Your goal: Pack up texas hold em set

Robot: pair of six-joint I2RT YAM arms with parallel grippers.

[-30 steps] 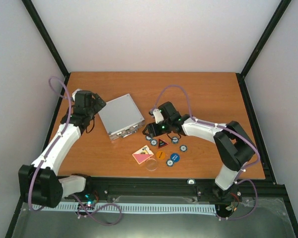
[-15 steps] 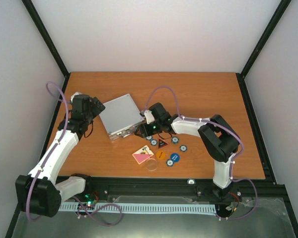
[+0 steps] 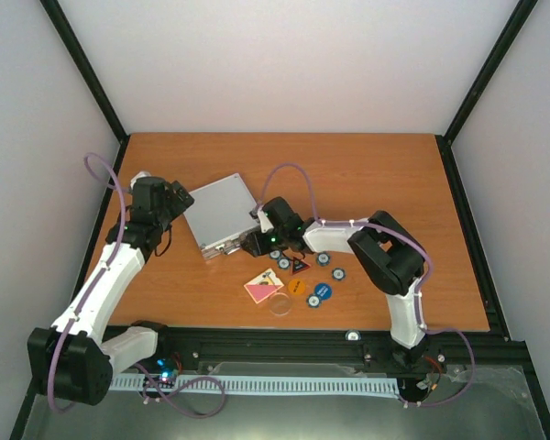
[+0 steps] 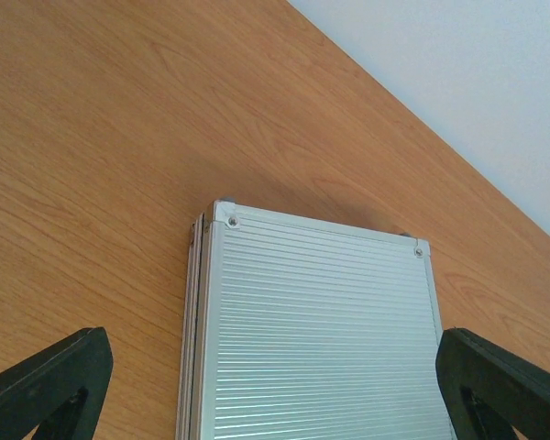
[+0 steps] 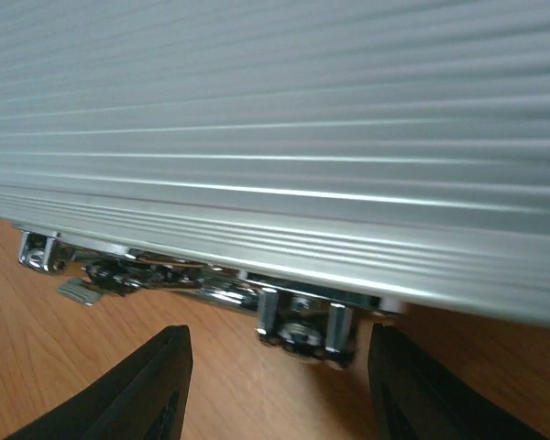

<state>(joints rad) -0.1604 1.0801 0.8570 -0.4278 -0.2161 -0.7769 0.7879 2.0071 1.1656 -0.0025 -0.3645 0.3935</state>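
Right tool [image 5: 277,367]: I brought it from chips [image 3: 338,273] to case [image 3: 222,213] latch [image 5: 304,323]; half-open, empty.
Left tool [image 4: 275,385]: wide, empty.
Next: likely unlatching.

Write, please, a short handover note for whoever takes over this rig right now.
Left gripper: open, held well above the table beside the silver aluminium case, not gripping it.
Right gripper: open at the case's front edge, its fingers flanking a chrome latch, holding nothing.
Things: the case lies shut on the table. Loose beside it are the pink card deck, red-black triangle, orange disc, blue disc, clear disc and blue-white chips.
Done: nothing packed.
Left: unlatch and open the case, load every piece, close it.
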